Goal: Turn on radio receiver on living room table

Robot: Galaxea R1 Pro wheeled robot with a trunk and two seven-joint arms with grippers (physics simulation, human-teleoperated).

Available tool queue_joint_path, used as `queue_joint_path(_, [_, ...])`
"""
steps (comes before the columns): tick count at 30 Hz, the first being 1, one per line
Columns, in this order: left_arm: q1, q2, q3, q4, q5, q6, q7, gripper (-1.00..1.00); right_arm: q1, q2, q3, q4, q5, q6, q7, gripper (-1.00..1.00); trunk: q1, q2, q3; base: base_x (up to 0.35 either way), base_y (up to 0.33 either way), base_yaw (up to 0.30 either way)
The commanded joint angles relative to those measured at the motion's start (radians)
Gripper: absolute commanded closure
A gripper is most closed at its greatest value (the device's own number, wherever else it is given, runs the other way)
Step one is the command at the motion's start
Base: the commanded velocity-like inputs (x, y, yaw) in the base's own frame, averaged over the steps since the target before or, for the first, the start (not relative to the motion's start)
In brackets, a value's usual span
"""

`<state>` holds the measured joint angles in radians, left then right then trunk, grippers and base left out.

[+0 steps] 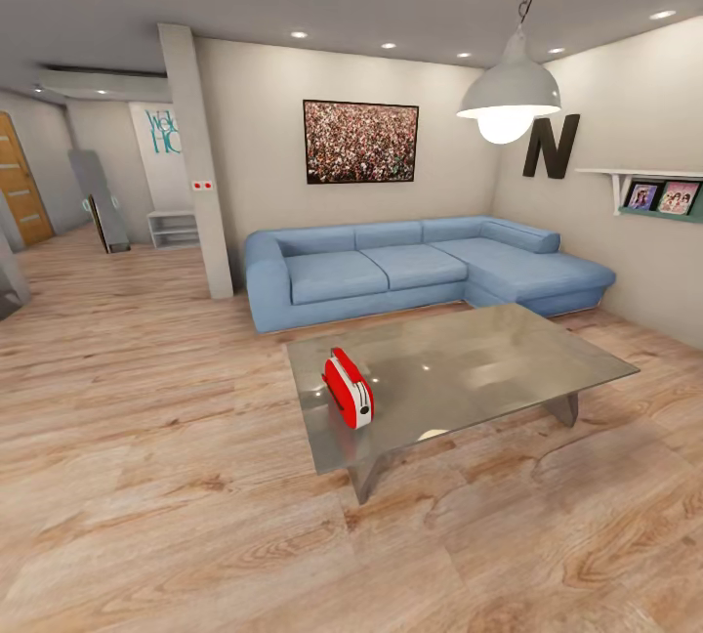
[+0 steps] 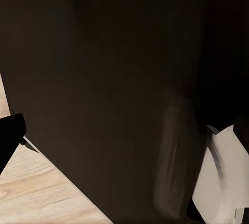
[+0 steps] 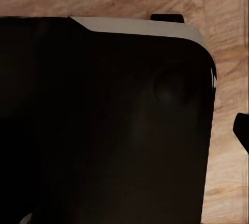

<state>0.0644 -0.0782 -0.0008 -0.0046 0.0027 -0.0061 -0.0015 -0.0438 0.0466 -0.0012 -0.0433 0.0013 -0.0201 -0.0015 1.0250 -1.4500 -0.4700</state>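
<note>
Red rounded radio receiver with white trim (image 1: 349, 388) upright near the left end of the glossy grey low table (image 1: 508, 359), blue L-shaped sofa (image 1: 420, 267) beyond it, light wood floor (image 1: 146, 438) before me, my claws' opening I cannot tell, wrist views mostly dark.

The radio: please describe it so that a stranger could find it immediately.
Look in front of the blue sofa for the low grey table. The radio stands near the table's left edge. It is a small red box with white trim, the one bright thing on that glossy top.
</note>
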Motion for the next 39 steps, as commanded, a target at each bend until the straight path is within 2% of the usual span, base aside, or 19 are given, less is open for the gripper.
queue_joint_path(1, [0.0,0.0,0.0,0.0,0.0,0.0,0.0,-1.0,0.0,-0.006,0.0,-0.006,0.0,-0.001,-0.001,-1.0,0.0,0.0,0.0,0.0,0.0,0.0])
queue_joint_path(2, [0.0,0.0,0.0,0.0,0.0,0.0,0.0,-1.0,0.0,-0.025,0.0,-0.13,0.0,-0.002,0.0,-1.0,0.0,0.0,0.0,0.0,0.0,0.0])
queue_joint_path(3, [0.0,0.0,0.0,0.0,-0.001,0.0,0.0,-1.0,0.0,-0.033,0.0,-0.154,0.0,-0.002,0.0,-1.0,0.0,0.0,0.0,0.0,0.0,0.0])
queue_joint_path(10, [0.0,-0.001,0.002,0.0,0.001,-0.001,-0.001,-1.0,-0.002,-0.068,0.0,-0.212,0.0,-0.002,-0.002,-1.0,0.0,0.0,0.0,0.0,0.0,0.0])
queue_joint_path(14, [0.0,-0.014,0.004,0.0,0.001,-0.001,-0.003,-1.0,-0.005,-0.082,0.0,-0.248,0.005,0.001,-0.003,-1.0,0.0,0.0,0.0,0.0,0.0,0.0])
queue_joint_path(16, [0.0,-0.018,0.004,0.0,0.0,-0.002,-0.002,-1.0,-0.006,-0.09,0.001,-0.277,0.023,0.004,-0.002,-1.0,0.0,0.0,0.0,0.0,0.0,0.0])
queue_joint_path(17, [0.0,-0.019,0.002,0.0,-0.001,-0.022,0.0,-1.0,-0.006,-0.095,0.001,-0.308,0.057,0.005,-0.002,-1.0,0.0,0.0,0.0,0.0,0.0,0.0])
queue_joint_path(20, [0.0,-0.011,0.0,-0.01,-0.001,-0.077,0.003,-1.0,-0.006,-0.097,0.0,-0.339,0.102,0.002,0.001,-1.0,0.0,0.0,0.0,0.0,0.0,0.0])
queue_joint_path(22, [0.0,-0.005,0.0,-0.061,-0.001,-0.122,0.005,-1.0,-0.007,-0.098,-0.001,-0.376,0.14,-0.002,0.0,-1.0,0.0,0.0,0.0,0.0,0.0,0.0])
queue_joint_path(24, [0.0,-0.003,0.001,-0.136,-0.001,-0.141,0.005,-1.0,-0.007,-0.098,-0.002,-0.432,0.158,-0.002,0.0,-1.0,0.0,0.0,0.0,0.0,0.0,0.0])
queue_joint_path(27, [0.0,0.003,0.001,-0.329,-0.005,-0.15,0.008,-1.0,-0.011,-0.098,-0.004,-0.531,0.171,0.001,0.0,-1.0,0.0,0.0,0.0,0.0,0.0,0.0])
queue_joint_path(30, [-0.001,0.016,0.002,-0.431,-0.006,-0.142,0.01,-1.0,-0.016,-0.097,-0.004,-0.597,0.172,0.008,0.0,-1.0,0.0,0.0,0.0,0.0,0.0,0.0])
queue_joint_path(31, [-0.002,0.023,0.002,-0.479,-0.007,-0.119,0.014,-1.0,-0.026,-0.096,-0.004,-0.628,0.173,0.012,0.001,-1.0,0.0,0.0,0.0,0.0,0.0,0.0])
queue_joint_path(33, [-0.012,0.031,0.002,-0.569,-0.008,-0.015,0.035,-1.0,-0.064,-0.093,-0.003,-0.67,0.173,0.053,0.001,-1.0,0.0,0.0,0.0,0.0,0.0,0.0])
queue_joint_path(35, [-0.034,0.035,0.002,-0.642,-0.01,0.121,0.064,-1.0,-0.13,-0.091,-0.003,-0.687,0.17,0.164,0.006,-1.0,0.0,0.0,0.0,0.0,0.0,0.0])
queue_joint_path(39, [-0.091,0.041,0.002,-0.698,-0.012,0.234,0.097,-1.0,-0.248,-0.09,-0.003,-0.696,0.166,0.35,0.017,-1.0,0.0,0.0,0.0,0.0,0.0,0.0])
